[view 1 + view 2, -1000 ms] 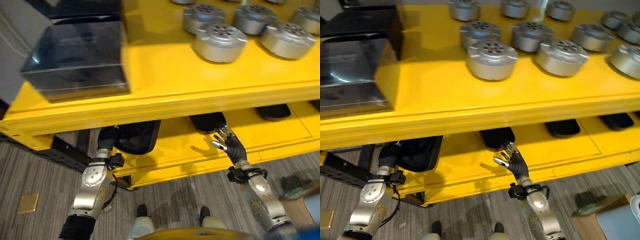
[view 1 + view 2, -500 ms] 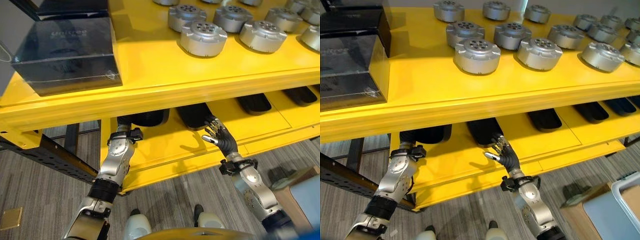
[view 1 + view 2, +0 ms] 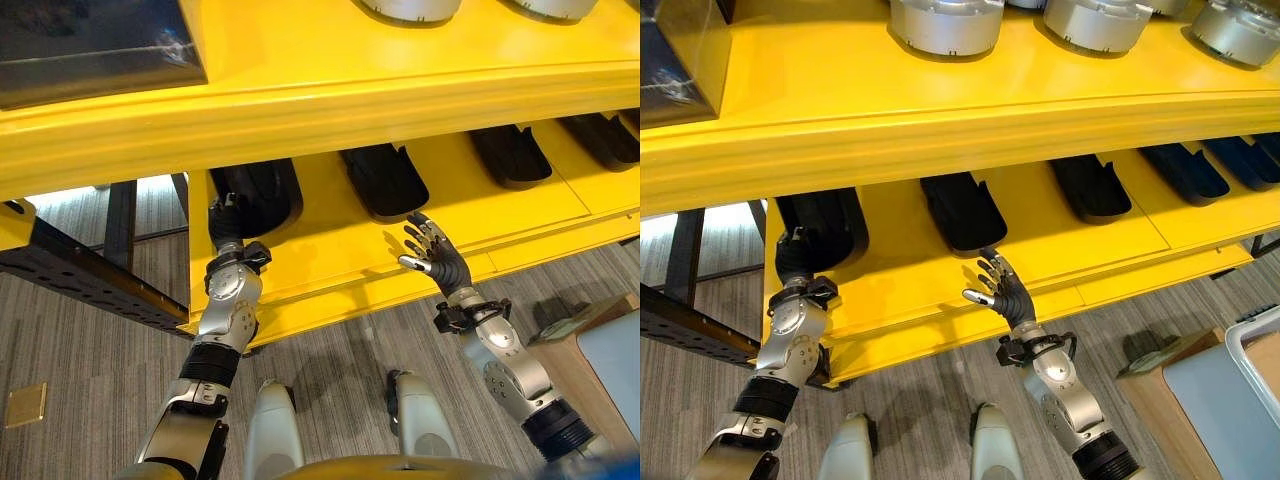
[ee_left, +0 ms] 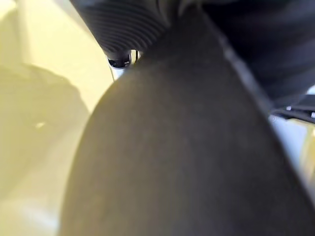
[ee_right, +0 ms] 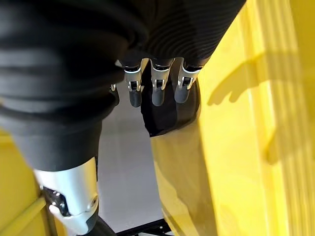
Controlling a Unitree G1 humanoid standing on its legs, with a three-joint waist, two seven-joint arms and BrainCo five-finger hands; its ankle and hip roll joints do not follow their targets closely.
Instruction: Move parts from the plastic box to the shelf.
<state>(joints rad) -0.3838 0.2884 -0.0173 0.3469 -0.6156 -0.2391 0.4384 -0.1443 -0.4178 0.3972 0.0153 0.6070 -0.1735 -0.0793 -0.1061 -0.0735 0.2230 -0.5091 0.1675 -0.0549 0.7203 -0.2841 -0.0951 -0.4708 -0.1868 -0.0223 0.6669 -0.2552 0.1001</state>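
Left hand (image 3: 792,262) reaches into the yellow shelf's (image 3: 940,120) lower level holding the leftmost black part (image 3: 830,225). Right hand (image 3: 1005,292) empty, fingers spread. Risk: the part snagging under the upper level.

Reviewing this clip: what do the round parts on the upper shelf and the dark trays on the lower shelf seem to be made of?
Round parts: probably machined or cast metal, with a silver satin sheen and soft highlights. Dark trays: likely moulded plastic, matte black with rounded rims. Shelf: apparently painted metal, glossy yellow.

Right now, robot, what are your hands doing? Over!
Right hand open, empty, by lower shelf. Left hand holding black tray by its edge. Silver parts on top shelf.
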